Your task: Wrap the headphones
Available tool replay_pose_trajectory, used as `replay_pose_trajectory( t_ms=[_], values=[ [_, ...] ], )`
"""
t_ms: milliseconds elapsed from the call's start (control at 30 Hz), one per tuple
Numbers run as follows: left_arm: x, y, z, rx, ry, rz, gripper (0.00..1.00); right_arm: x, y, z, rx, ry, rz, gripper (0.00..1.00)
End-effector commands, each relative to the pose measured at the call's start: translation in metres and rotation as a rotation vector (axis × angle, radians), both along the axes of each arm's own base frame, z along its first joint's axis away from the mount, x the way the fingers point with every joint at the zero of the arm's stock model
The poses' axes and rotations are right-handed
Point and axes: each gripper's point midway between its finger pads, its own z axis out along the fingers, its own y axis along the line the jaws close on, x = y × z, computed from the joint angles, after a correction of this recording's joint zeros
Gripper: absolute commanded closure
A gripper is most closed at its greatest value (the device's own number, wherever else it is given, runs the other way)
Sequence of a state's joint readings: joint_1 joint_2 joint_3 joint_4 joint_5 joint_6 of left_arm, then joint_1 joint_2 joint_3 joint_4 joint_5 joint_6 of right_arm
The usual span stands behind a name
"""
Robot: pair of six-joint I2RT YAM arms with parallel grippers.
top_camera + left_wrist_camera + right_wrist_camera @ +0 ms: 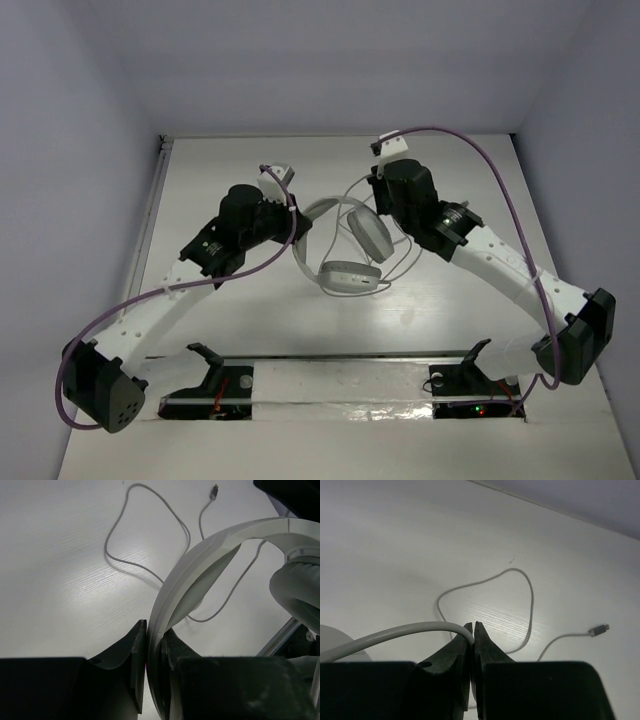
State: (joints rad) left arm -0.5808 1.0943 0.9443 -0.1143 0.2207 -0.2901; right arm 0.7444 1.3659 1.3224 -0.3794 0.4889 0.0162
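The white headphones (345, 250) are held above the middle of the table, the two ear cups (352, 277) low. My left gripper (154, 645) is shut on the curved headband (200, 555), which rises from between its fingers; it shows in the top view (297, 222) at the band's left end. My right gripper (473, 635) is shut on the thin white cord (395, 634), which leaves the jaws to the left. In the top view the right gripper (378, 190) is just right of the headband. The rest of the cord (520, 585) lies looped on the table, ending in a plug (600, 629).
Purple cables (500, 170) arc over each arm. Two black fixtures (215, 375) stand at the near edge by a slot. White walls close the table at the back and sides. One grey ear cup (297, 592) hangs close to my left wrist.
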Motion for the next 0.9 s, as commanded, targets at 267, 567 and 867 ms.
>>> replay_pose_trajectory(
  t_ms=[267, 567, 867],
  values=[
    [-0.002, 0.0, 0.114, -0.231, -0.187, -0.051, 1.0, -0.008, 0.005, 0.022, 0.344, -0.067, 0.073, 0.88],
    [-0.005, 0.003, 0.144, -0.343, -0.184, -0.106, 1.0, -0.023, 0.04, 0.007, 0.542, -0.064, 0.234, 0.7],
    [0.011, 0.028, 0.179, -0.377, -0.181, -0.017, 1.0, -0.017, 0.049, -0.05, 0.617, -0.02, 0.264, 0.66]
  ],
)
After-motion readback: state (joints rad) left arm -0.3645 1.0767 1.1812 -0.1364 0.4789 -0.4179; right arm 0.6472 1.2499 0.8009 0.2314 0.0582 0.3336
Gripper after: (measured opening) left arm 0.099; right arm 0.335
